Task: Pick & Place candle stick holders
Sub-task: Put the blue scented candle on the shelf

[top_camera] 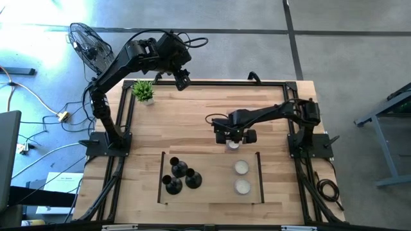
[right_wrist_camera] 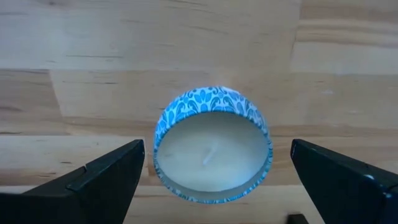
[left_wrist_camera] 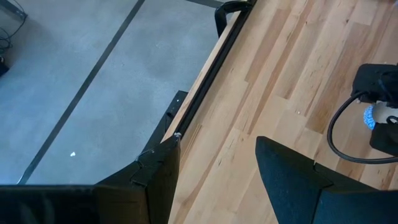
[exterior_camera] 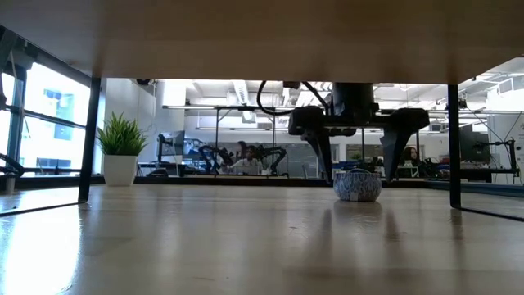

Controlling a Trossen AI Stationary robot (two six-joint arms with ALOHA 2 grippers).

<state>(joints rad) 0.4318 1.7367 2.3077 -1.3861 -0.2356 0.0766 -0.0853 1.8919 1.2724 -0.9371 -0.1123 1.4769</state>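
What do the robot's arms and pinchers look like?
Both arms, the left arm and the right arm, are dark, almost black, built of chunky jointed pieces with black cables looping off them. The right gripper has two flat, dark, wedge-shaped fingers.

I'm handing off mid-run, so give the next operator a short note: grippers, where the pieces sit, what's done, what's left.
Right gripper: open, straddling the blue-patterned candle at table centre, not closed on it.
Left gripper: raised over the far edge near the potted plant, holding nothing.
Three candle stick holders are grouped at the near left; two more candles sit at the near right.
No holder is in a gripper now.
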